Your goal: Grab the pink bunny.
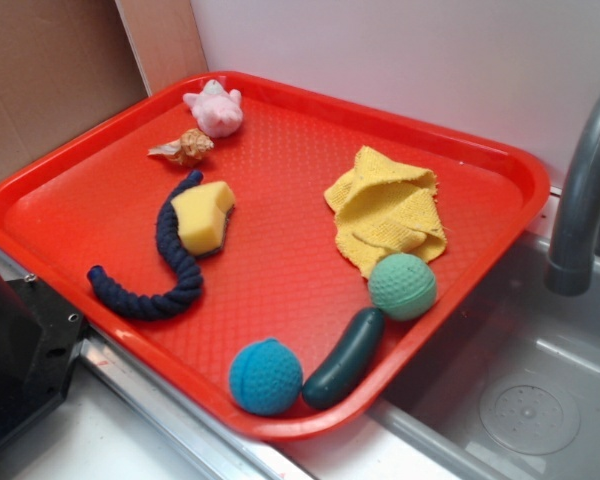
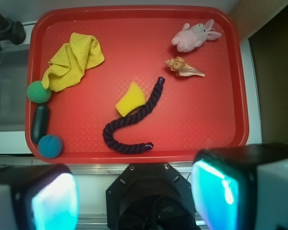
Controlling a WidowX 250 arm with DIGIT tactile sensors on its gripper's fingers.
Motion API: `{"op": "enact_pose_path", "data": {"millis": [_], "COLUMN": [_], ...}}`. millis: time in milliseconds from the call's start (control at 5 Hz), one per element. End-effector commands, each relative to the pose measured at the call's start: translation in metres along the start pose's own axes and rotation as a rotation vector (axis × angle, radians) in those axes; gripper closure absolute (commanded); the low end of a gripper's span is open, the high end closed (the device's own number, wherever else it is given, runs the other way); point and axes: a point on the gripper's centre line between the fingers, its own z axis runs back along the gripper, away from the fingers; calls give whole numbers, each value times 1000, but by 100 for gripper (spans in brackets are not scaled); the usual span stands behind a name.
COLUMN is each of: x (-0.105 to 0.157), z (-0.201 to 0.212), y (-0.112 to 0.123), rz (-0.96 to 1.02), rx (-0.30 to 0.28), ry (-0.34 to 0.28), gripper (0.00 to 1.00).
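The pink bunny (image 1: 215, 108) (image 2: 193, 37) lies on its side at the far corner of the red tray (image 1: 100, 190) (image 2: 230, 96), just beyond a tan seashell (image 1: 185, 148) (image 2: 182, 67). In the wrist view my gripper (image 2: 137, 194) is high above the tray's near edge, over the robot base, far from the bunny. Its two fingers (image 2: 221, 191) stand wide apart with nothing between them. The gripper itself does not show in the exterior view.
On the tray lie a yellow sponge (image 1: 202, 215) against a dark blue rope (image 1: 160, 275), a yellow cloth (image 1: 388, 208), a green ball (image 1: 402, 286), a blue ball (image 1: 266, 376) and a dark green cucumber (image 1: 345, 358). A sink (image 1: 540, 400) with faucet (image 1: 585, 190) lies beside it.
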Motion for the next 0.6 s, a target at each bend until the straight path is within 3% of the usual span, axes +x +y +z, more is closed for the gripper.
{"op": "enact_pose_path", "data": {"millis": [0,200,400], "x": [0,26,72], "z": [0,-47,-74], "y": [0,48,70], "rz": [0,203,310], "rx": [0,88,86], "ry": [0,44,-85], "gripper": [0,0,0]}}
